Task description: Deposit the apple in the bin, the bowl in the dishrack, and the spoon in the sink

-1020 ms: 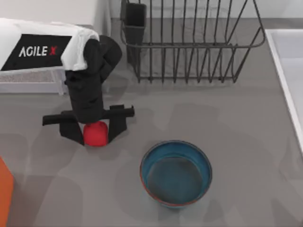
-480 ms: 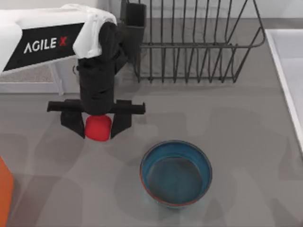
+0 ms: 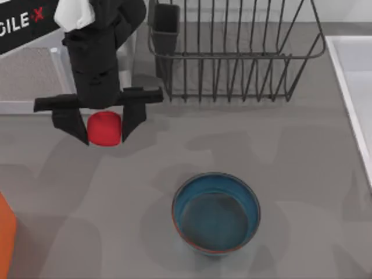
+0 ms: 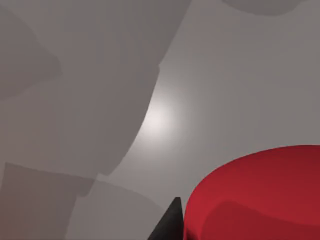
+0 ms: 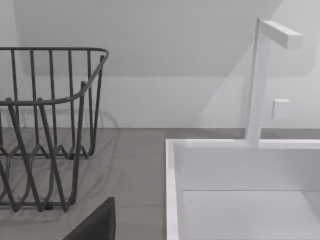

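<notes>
The left pincer (image 3: 104, 125) had its two black fingers closed snugly on the apple (image 3: 104, 128), one on each side. It had lifted the apple off the counter (image 3: 174, 145) and carried it toward the counter's far left corner, away from the bowl (image 3: 215, 213). A moment before, the apple sat lower, close to the bowl's left side. So the apple job looked well begun, but the apple was not in a bin yet. The orange thing (image 3: 6, 235) at the counter's left edge may be the bin, though too little of it showed to be sure.

There was one apple, one bowl, one dishrack (image 3: 232, 52) and one sink (image 3: 354, 75). The bowl sat empty near the counter's front edge. The dishrack stood at the far edge with nothing in it. The sink was at the right edge. In the right wrist view, the sink (image 5: 240, 190) and dishrack (image 5: 45, 125) stood side by side.
</notes>
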